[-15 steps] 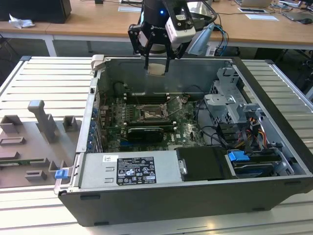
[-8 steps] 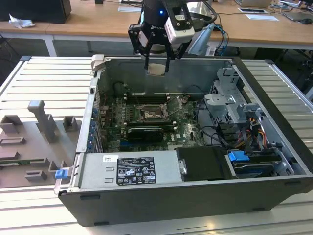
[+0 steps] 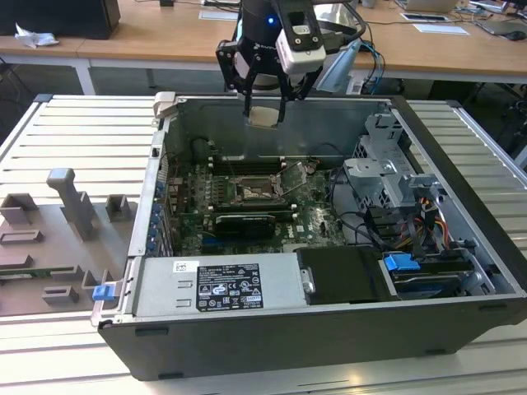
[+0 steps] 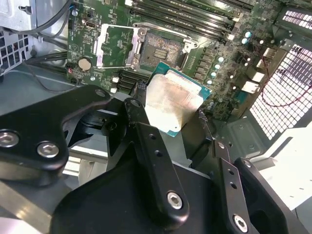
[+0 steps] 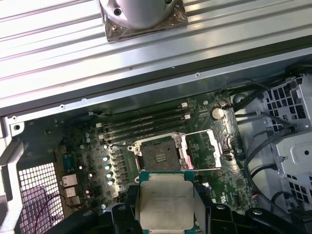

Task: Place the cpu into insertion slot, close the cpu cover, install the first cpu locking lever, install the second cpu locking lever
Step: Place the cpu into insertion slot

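Note:
My gripper (image 3: 263, 113) hangs above the open computer case, over its back wall, shut on the cpu (image 3: 264, 116). In both wrist views the cpu (image 4: 173, 102) (image 5: 165, 202) is a pale metal square on a green carrier, clamped between the black fingers (image 4: 140, 114). Below and ahead on the green board lies the insertion slot (image 3: 254, 191) (image 4: 158, 48) (image 5: 158, 158), a dark square socket with nothing in it. The cpu cover (image 4: 99, 48) (image 5: 201, 133) is swung open beside the socket, and in the exterior view the cover (image 3: 293, 174) stands tilted up. A thin wire lever (image 4: 165, 33) crosses above the socket.
Memory slots (image 5: 141, 124) run along the socket's far side. A black card (image 3: 245, 222) sits in front of it. The labelled power supply (image 3: 218, 284) fills the case's near side, and a drive cage (image 3: 387, 177) with cables stands at the exterior view's right. Grey fixture blocks (image 3: 62, 234) lie outside the case.

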Tool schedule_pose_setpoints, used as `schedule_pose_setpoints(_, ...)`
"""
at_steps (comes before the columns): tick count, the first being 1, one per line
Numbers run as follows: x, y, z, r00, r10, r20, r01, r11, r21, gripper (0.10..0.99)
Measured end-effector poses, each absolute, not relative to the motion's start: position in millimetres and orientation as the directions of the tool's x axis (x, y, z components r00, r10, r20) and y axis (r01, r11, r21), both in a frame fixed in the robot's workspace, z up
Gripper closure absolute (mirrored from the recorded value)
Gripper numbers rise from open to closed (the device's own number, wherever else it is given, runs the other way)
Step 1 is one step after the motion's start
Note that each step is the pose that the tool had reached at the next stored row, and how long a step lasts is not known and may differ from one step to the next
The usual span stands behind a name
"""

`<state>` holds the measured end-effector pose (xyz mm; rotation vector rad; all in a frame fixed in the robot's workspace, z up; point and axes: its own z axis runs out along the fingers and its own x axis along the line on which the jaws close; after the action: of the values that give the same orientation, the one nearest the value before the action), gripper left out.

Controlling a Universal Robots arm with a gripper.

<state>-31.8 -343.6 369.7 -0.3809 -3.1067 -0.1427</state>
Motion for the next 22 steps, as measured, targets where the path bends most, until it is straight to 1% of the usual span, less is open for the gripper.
schedule_pose_setpoints(22, -31.8, -343.6, 369.0, -0.919, 0.393, 0.019, 0.394, 0.915, 0.089, 0.553)
